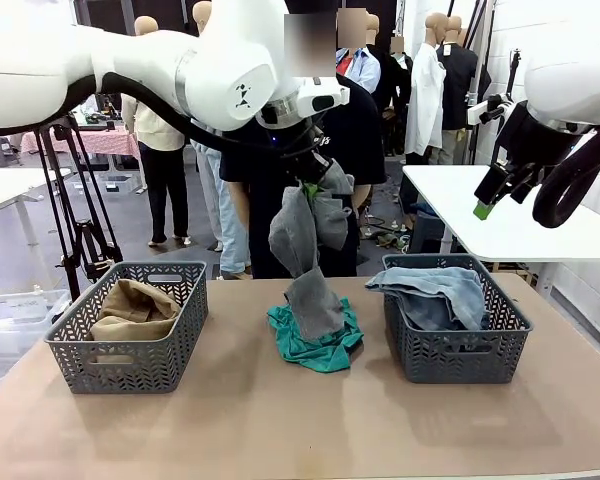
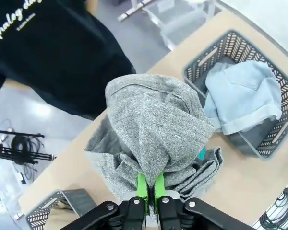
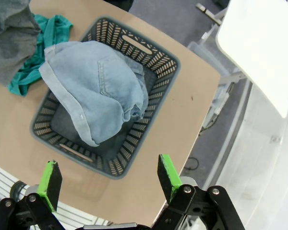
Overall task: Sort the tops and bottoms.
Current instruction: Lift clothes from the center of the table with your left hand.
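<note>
My left gripper (image 1: 310, 187) is shut on the heather-grey tee (image 1: 305, 245), which hangs from it above the table's middle, its lower end resting on the teal-green tee (image 1: 320, 345). In the left wrist view the grey tee (image 2: 156, 129) bunches over my green fingertips (image 2: 142, 184). The tan khaki top (image 1: 130, 305) lies in the left basket (image 1: 130, 365). The light blue denim bottoms (image 1: 435, 292) lie in the right basket (image 1: 460, 355). My right gripper (image 1: 488, 200) hangs open and empty, high above the right basket; below it the denim (image 3: 93, 93) fills that basket (image 3: 149, 120).
A person in a black tee (image 1: 355, 140) stands at the far edge behind the hanging tee. A white table (image 1: 490, 215) stands at the back right. Bare tabletop (image 1: 280, 420) stretches along the front.
</note>
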You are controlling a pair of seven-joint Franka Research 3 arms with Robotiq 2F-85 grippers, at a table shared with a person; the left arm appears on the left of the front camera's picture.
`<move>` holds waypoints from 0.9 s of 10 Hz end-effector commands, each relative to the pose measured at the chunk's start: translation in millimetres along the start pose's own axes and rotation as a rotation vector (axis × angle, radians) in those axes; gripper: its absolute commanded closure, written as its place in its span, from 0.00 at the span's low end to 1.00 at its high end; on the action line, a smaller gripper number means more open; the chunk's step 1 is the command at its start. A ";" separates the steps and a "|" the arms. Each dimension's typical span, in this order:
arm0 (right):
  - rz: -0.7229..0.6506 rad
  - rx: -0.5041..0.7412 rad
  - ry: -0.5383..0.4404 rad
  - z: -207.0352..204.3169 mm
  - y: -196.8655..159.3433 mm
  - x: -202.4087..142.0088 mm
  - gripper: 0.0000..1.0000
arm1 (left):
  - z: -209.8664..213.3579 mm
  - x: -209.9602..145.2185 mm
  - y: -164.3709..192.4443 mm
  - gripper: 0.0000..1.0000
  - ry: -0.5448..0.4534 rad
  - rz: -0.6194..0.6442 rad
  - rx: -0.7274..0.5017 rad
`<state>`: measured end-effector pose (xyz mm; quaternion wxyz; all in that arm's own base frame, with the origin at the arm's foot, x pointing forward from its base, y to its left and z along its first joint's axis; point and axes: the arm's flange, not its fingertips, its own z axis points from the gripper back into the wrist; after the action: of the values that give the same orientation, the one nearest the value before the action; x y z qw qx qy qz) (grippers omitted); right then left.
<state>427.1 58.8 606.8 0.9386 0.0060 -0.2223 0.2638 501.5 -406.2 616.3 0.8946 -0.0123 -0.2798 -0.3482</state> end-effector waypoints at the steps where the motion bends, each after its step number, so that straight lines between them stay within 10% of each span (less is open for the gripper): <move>1: -0.011 -0.021 0.011 -1.4 1.0 -0.3 0.00 | -6.6 -1.4 -6.3 1.00 0.025 -0.007 -0.005; 9: -0.011 -0.021 0.011 -1.4 1.0 -0.3 0.00 | -6.6 -1.4 -6.3 1.00 0.025 -0.007 -0.005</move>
<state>427.1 58.8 606.8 0.9386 0.0060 -0.2223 0.2638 501.3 -414.1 606.1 0.8960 -0.0130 -0.2673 -0.3543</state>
